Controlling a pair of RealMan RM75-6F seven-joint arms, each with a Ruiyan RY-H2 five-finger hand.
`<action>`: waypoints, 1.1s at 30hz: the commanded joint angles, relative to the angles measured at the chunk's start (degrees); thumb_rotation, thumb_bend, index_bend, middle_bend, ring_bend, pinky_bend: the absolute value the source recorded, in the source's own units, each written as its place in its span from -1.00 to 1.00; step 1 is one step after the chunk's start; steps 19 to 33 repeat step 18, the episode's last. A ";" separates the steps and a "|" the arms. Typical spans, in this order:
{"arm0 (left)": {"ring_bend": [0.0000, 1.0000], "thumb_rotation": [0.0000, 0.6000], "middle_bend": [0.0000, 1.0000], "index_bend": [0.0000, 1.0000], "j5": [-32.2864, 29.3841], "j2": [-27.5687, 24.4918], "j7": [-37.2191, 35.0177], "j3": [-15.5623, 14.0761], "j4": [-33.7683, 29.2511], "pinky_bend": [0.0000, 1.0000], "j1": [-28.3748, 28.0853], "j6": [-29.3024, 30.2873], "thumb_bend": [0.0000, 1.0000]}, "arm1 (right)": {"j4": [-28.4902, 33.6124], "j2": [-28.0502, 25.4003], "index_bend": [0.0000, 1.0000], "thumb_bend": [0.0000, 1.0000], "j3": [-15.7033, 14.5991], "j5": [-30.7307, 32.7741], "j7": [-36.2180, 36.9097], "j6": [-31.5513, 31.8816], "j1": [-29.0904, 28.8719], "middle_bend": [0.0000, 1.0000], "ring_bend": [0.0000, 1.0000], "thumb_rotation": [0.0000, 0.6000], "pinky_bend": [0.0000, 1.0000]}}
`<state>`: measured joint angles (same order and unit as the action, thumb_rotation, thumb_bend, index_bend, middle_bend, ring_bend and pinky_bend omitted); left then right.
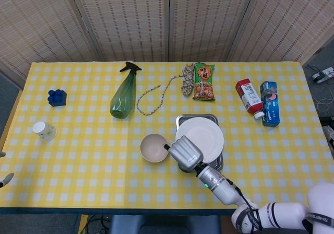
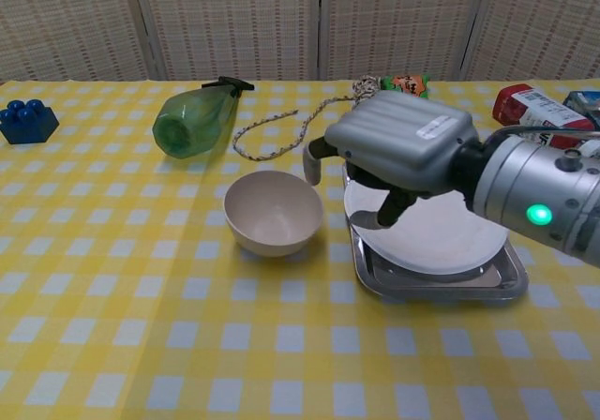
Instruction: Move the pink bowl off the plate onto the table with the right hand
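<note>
The pink bowl [image 1: 154, 147] [image 2: 273, 213] stands upright on the yellow checked tablecloth, just left of the white plate [image 1: 203, 135] [image 2: 433, 237]. That plate lies on a metal tray [image 1: 216, 162] [image 2: 441, 284]. My right hand [image 1: 185, 152] [image 2: 394, 148] hovers over the plate's left edge, beside the bowl and apart from it, fingers spread, holding nothing. A fingertip of my left hand [image 1: 5, 179] shows at the far left edge of the head view; its state is hidden.
A green spray bottle [image 1: 123, 94] [image 2: 192, 117] and a rope [image 1: 156, 95] lie behind the bowl. A snack bag [image 1: 203, 81], a red bottle [image 1: 249, 98] and a blue carton [image 1: 269, 103] sit at the back right. Blue blocks [image 1: 57, 97] and a small cup [image 1: 44, 131] are far left.
</note>
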<state>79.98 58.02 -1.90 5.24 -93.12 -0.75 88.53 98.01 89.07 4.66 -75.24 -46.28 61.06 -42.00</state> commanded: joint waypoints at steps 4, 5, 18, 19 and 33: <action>-0.37 1.00 -0.21 -0.05 1.98 0.50 0.77 -0.97 -0.08 -0.05 -0.51 -0.66 -1.00 | 8.92 -11.52 -0.33 -0.62 -6.30 -4.97 -2.43 14.53 10.77 0.15 0.24 1.00 0.65; -0.37 1.00 -0.21 -0.05 2.69 0.64 0.54 -1.27 -0.04 -0.05 -0.69 -0.88 -1.00 | 9.61 -13.24 -0.33 -0.62 -7.39 -6.19 -1.72 17.76 13.15 0.08 0.15 1.00 0.53; -0.37 1.00 -0.21 -0.05 8.09 2.69 0.01 -3.71 1.00 -0.05 -2.37 -2.80 -1.00 | -3.17 -20.22 -0.32 -0.62 -12.43 -12.76 26.37 39.34 32.88 -0.05 -0.10 1.00 -0.03; -0.37 1.00 -0.21 -0.05 8.09 2.69 0.01 -3.71 1.00 -0.05 -2.37 -2.80 -1.00 | -3.17 -20.22 -0.32 -0.62 -12.43 -12.76 26.37 39.34 32.88 -0.05 -0.10 1.00 -0.03; -0.37 1.00 -0.21 -0.05 8.09 2.69 0.01 -3.71 1.00 -0.05 -2.37 -2.80 -1.00 | -3.17 -20.22 -0.32 -0.62 -12.43 -12.76 26.37 39.34 32.88 -0.05 -0.10 1.00 -0.03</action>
